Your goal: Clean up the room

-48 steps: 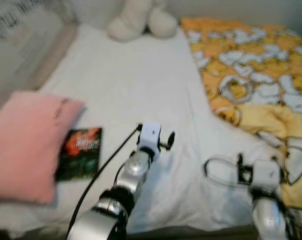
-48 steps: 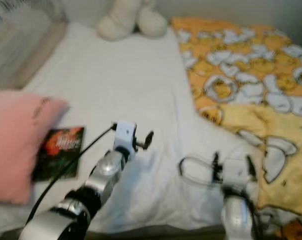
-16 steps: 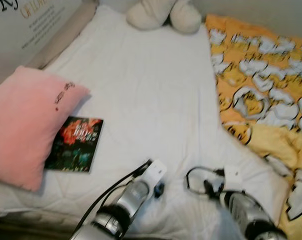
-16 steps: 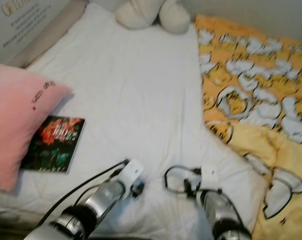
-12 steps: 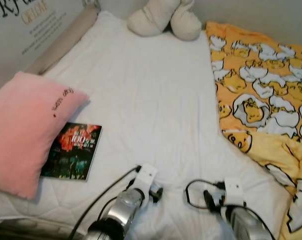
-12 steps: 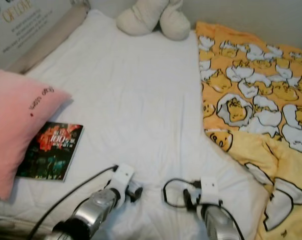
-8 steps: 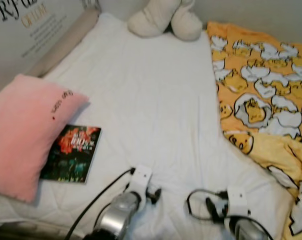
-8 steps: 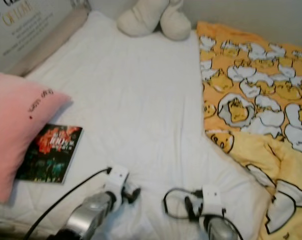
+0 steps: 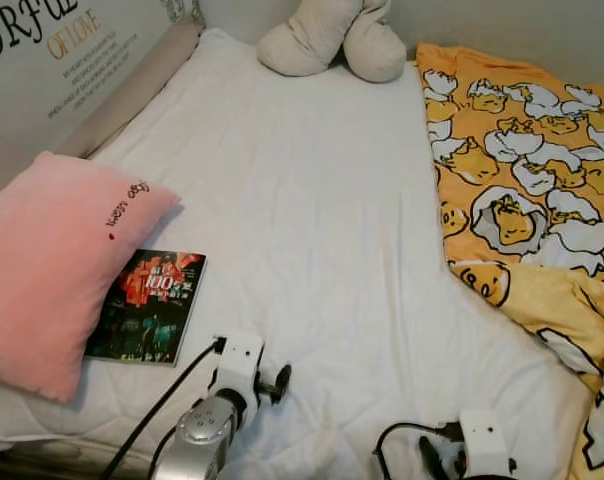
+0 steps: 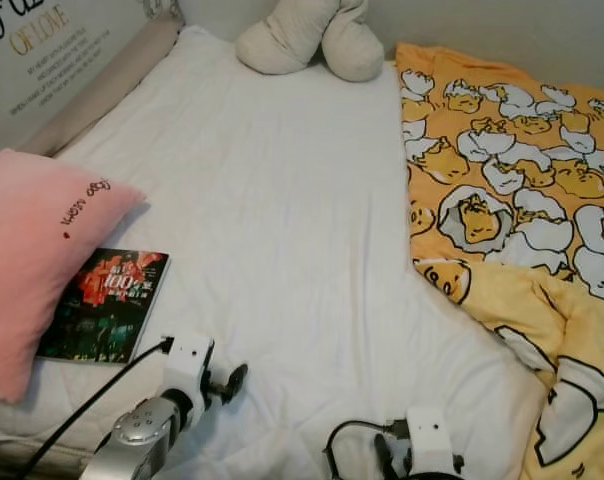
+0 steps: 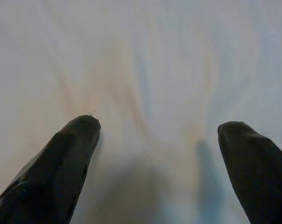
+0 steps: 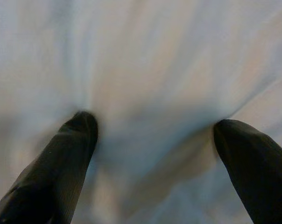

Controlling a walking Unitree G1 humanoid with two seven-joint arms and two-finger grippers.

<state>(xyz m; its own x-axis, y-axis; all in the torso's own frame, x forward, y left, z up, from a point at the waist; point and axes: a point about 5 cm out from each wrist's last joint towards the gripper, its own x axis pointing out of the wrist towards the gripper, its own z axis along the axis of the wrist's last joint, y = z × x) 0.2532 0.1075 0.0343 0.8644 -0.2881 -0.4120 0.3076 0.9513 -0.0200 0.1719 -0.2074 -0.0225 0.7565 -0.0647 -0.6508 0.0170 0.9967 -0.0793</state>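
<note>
A dark book with a red-and-green cover (image 9: 147,306) lies flat on the white bed sheet (image 9: 312,220), its left edge against a pink pillow (image 9: 52,265). My left arm's wrist (image 9: 237,365) hovers over the sheet just right of the book. In its wrist view the left gripper (image 11: 159,126) is open, with only bare sheet between the fingers. My right wrist (image 9: 479,440) sits at the bed's near edge. The right gripper (image 12: 155,123) is open too, its fingertips (image 12: 80,123) close on creased sheet.
A cream plush toy (image 9: 332,35) sits at the head of the bed. A yellow duvet with a cartoon egg print (image 9: 527,190) is bunched over the right side. A padded wall panel with lettering (image 9: 72,70) runs along the left. The sheet's middle is bare.
Both arms have drawn back toward the bed's near edge and sit lower in the picture. The head view has shifted and sharpened. Book and pillow lie as before.
</note>
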